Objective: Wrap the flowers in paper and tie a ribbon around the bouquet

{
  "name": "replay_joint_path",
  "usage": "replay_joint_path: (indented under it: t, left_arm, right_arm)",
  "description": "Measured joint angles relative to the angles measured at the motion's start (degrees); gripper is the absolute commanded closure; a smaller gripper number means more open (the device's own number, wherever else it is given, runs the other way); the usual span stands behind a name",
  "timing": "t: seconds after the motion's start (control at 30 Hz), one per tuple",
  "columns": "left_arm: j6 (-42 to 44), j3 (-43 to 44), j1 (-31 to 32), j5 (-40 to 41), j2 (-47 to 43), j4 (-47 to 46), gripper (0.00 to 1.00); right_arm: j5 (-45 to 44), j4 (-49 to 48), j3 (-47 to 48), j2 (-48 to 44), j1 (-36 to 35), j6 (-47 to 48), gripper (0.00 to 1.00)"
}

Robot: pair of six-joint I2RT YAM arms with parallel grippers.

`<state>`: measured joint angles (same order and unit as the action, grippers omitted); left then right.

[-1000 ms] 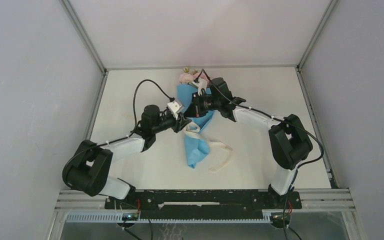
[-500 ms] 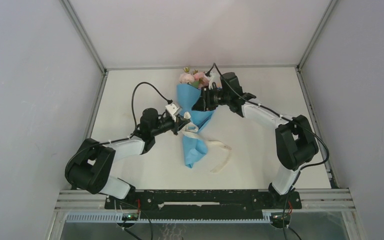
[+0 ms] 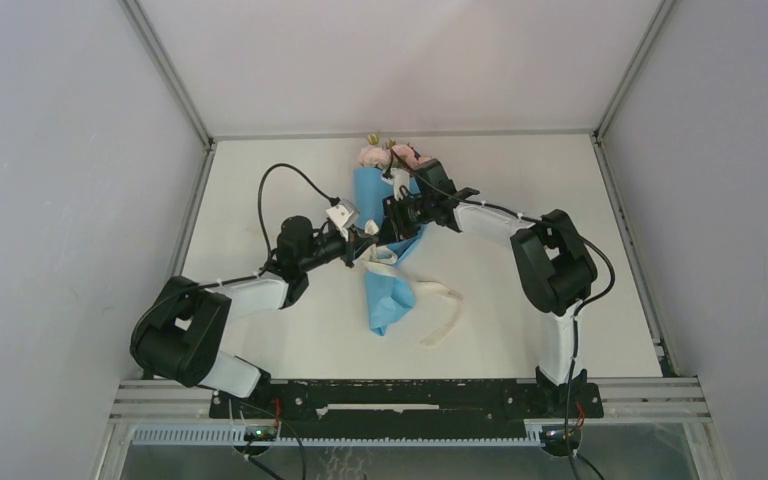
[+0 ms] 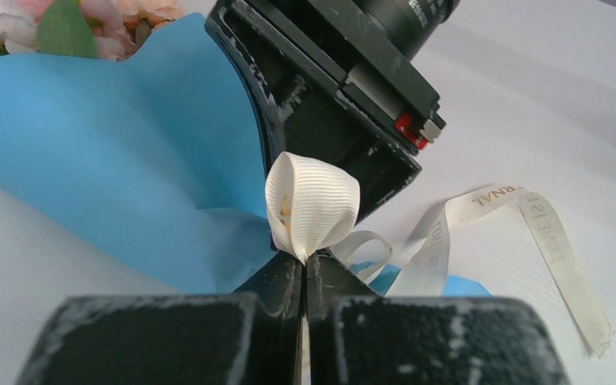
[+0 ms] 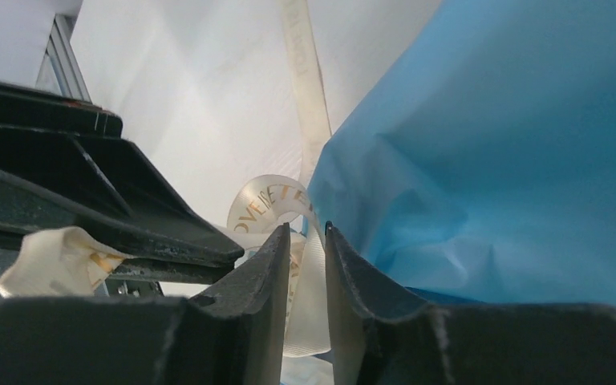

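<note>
Wrapping looks done: the bouquet (image 3: 388,295) lies rolled. Beside its middle, the left gripper (image 4: 303,269) pinches a ribbon (image 4: 313,204) loop tight. Just beyond, the right gripper (image 5: 306,234) straddles a strand, narrowly parted. The knot looks unfinished.

a white matte table (image 3: 330,345) sits in a booth closed in by plain pale grey walls (image 3: 50,150) on the left, right and back, with thin aluminium rails (image 3: 166,70) along the corners and a slotted strip (image 3: 380,437) at the near edge, all under soft, even light.
</note>
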<state>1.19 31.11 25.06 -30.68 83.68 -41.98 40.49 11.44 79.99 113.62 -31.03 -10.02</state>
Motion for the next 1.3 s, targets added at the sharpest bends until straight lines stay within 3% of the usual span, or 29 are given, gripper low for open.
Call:
replay_joint_path:
  t: [1.03, 1.1, 1.23, 1.3]
  left_arm:
    - [-0.7, 0.0, -0.7, -1.3, 1.2, -1.0, 1.00]
    - [-0.7, 0.0, -0.7, -1.3, 1.2, -1.0, 1.00]
    - [-0.5, 0.0, -0.7, -1.4, 1.2, -1.0, 1.00]
    - [0.3, 0.0, -0.9, -1.8, 1.2, -0.7, 1.00]
  right_arm:
    - [4.2, 2.6, 4.1, 5.0, -0.7, 4.6, 0.67]
    - [4.2, 2.9, 4.1, 5.8, -0.7, 4.7, 0.73]
    - [4.4, 3.6, 4.1, 6.2, -0.5, 5.3, 0.98]
    - [4.7, 4.0, 4.1, 6.2, -0.1, 5.6, 1.00]
